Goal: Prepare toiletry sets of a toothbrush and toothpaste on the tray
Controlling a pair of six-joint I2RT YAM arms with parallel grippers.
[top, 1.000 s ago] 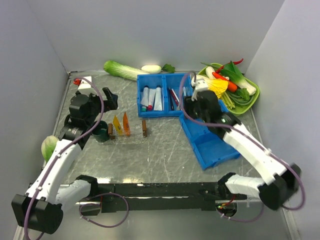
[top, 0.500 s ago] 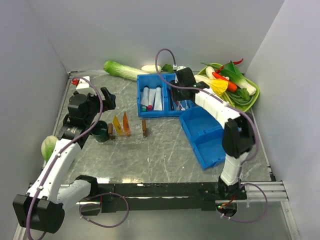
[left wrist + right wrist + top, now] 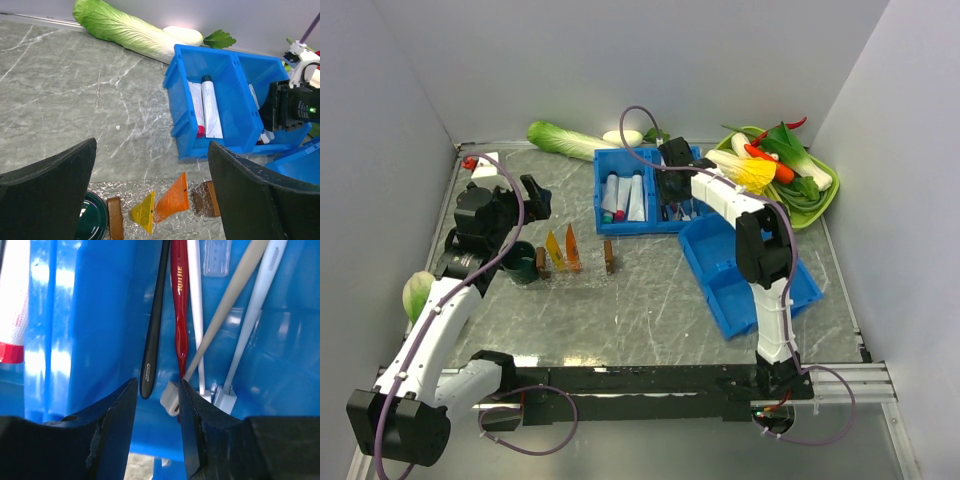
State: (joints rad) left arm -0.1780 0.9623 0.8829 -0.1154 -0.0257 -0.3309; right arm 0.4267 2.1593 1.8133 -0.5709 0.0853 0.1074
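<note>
L pincer [image 3: 152, 150] hangs wide apart w/ nothing btwn its fingers, over the bench [image 3: 650, 310] on the 9 o'clock side of the top view. At its 5 o'clock lies the tray [image 3: 127, 192], a faint frosted patch. On it, L to R: brown block [image 3: 115, 217], yellow toothpaste [image 3: 144, 214] and orange toothpaste [image 3: 172, 200] side by side, 2nd brown block [image 3: 205, 199]. Dark green cup [image 3: 92, 222] sits at the tray's 9 o'clock.

Blue bin [image 3: 177, 115] stands at the tray's 1 o'clock. White tubes [image 3: 210, 107] lie in its L compartment, brushes in its R one. R pincer [image 3: 157, 385] is down in the R compartment. The toothbrush [image 3: 179, 315], dark red, lies there btwn a black handle [image 3: 156, 315] and a white one [image 3: 197, 300]. R pincer's fingers stand half closed; the black handle's end and a grey handle's [image 3: 225, 305] end sit in the narrow gap. Can't tell if it's clamped on anything.

2nd blue bin [image 3: 750, 290] lies at the 1st's 5 o'clock. Green veg dish [image 3: 825, 195] fills the 2 o'clock corner.
</note>
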